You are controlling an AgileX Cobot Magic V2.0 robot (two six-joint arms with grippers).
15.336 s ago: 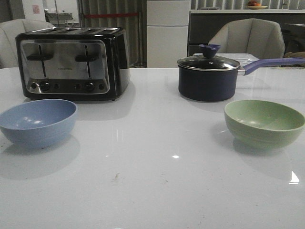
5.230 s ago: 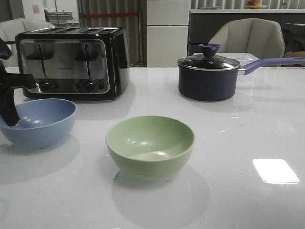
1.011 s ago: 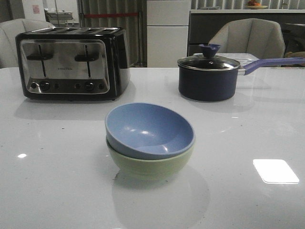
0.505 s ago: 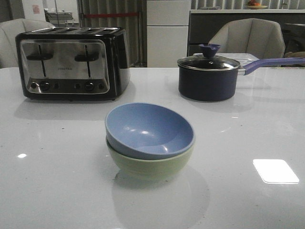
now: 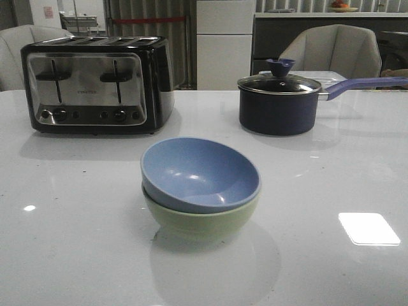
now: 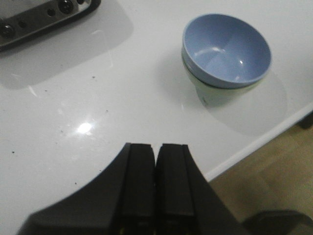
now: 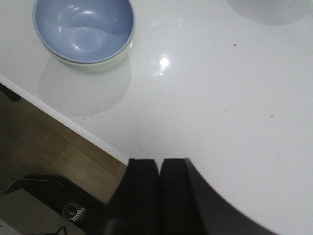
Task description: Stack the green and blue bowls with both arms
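A: Going L to R in your front view — what've you got?

B: Far L at the back, the toaster, slots up, its long side running across the table. Centre, nearer you, the blue bowl sits nested inside the green bowl. Back R, the saucepan w/ glass lid on, handle pointing R.

A: Which way do the bowls face?

B: Both mouths up. They're round, so no real long axis. The blue bowl isn't seated level: its rim tilts, higher at the back-L, lower at the front-R, so the opening leans a bit toward you. Green bowl stands upright on the table, only its lower wall showing under the blue rim.

A: Where are your grippers?

B: Neither shows in the front view. Left gripper, seen by its wrist cam: fingers pressed together, nothing between them, over bare table, well apart from the stack. Right gripper: same, jaws closed & empty, over the table near its edge, w/ floor visible past it, stack well apart.
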